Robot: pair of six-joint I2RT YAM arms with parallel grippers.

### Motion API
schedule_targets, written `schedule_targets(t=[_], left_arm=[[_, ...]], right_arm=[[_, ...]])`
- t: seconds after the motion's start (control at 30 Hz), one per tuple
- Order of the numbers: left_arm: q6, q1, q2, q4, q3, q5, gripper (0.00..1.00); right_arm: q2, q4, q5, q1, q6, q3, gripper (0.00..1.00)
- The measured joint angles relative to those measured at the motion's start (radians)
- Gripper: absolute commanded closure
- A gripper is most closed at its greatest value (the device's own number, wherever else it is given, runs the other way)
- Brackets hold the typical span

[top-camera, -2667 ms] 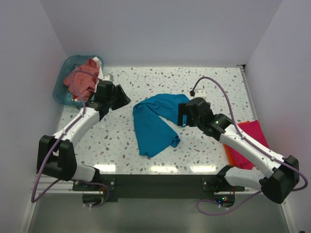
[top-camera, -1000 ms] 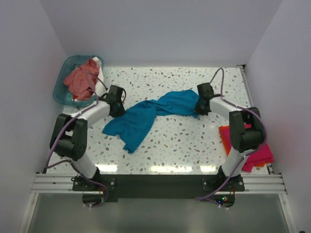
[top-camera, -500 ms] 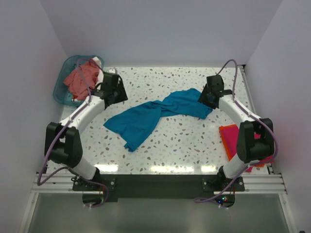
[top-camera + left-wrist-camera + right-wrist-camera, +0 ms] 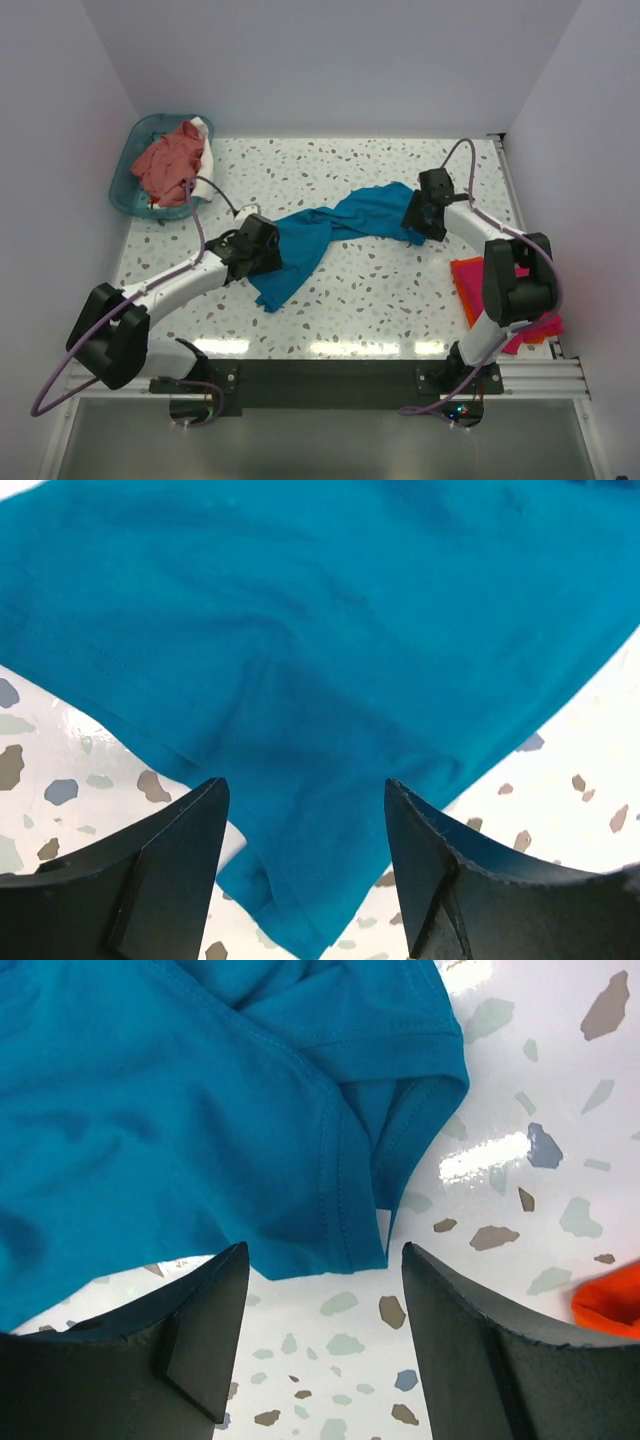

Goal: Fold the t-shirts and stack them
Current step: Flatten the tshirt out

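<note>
Teal t-shirt (image 4: 340,225) lies loose mid-frame, a twisted band running from centre-left up to right of centre, not yet flat. A second ago I had both ends pinched. Now the left gripper (image 4: 305,810) hangs with fingers apart over a lower edge, and the right gripper (image 4: 320,1270) with fingers apart over a sleeve, nothing held. The left arm has swung back down from the basket side. My read: stretch done, needs re-gripping to spread before folding.

- Lower right: orange t-shirt (image 4: 462,285) and magenta t-shirt (image 4: 535,325), likely the stack.
- Table (image 4: 380,290): speckled white, glossy.
- Upper left: basket (image 4: 122,185) holding salmon t-shirt (image 4: 165,165) and white t-shirt (image 4: 203,130).
- Walls (image 4: 330,60): plain, pale.
</note>
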Motion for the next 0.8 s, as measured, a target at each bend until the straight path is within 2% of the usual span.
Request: schedule_targets(t=[0.2, 0.33, 0.43, 0.47, 0.5, 0.53, 0.6, 0.63, 0.67, 0.7, 0.8], left_arm=[[-0.025, 0.014, 0.107, 0.002, 0.041, -0.082, 0.31], [-0.025, 0.062, 0.218, 0.005, 0.073, -0.127, 0.32], [-0.024, 0.105, 0.281, 0.005, 0.094, -0.15, 0.36], [-0.024, 0.119, 0.3, 0.005, 0.109, -0.153, 0.45], [-0.024, 0.129, 0.317, 0.008, 0.129, -0.161, 0.52], [-0.019, 0.14, 0.34, 0.013, 0.15, -0.168, 0.69], [-0.009, 0.156, 0.377, 0.021, 0.189, -0.174, 0.81], [-0.002, 0.165, 0.395, 0.021, 0.208, -0.176, 0.87], [0.006, 0.172, 0.41, 0.02, 0.227, -0.179, 0.98], [0.011, 0.178, 0.418, 0.016, 0.241, -0.179, 1.0], [0.039, 0.193, 0.411, -0.011, 0.278, -0.193, 1.0]], right_arm=[[0.043, 0.011, -0.008, 0.0, 0.0, 0.034, 0.35], [0.068, 0.027, -0.024, 0.001, -0.001, 0.035, 0.36], [0.107, 0.033, -0.028, 0.001, -0.001, 0.046, 0.4], [0.121, 0.034, -0.029, 0.001, -0.001, 0.051, 0.43], [0.135, 0.034, -0.03, 0.001, -0.001, 0.058, 0.53], [0.145, 0.034, -0.031, 0.001, -0.004, 0.063, 0.58], [0.167, 0.031, -0.029, 0.001, -0.003, 0.083, 0.74], [0.175, 0.031, -0.031, 0.001, -0.005, 0.095, 0.91], [0.182, 0.031, -0.032, 0.001, -0.009, 0.105, 0.96], [0.185, 0.031, -0.033, 0.001, -0.009, 0.111, 1.0], [0.18, 0.024, -0.021, 0.001, -0.008, 0.114, 1.0]])
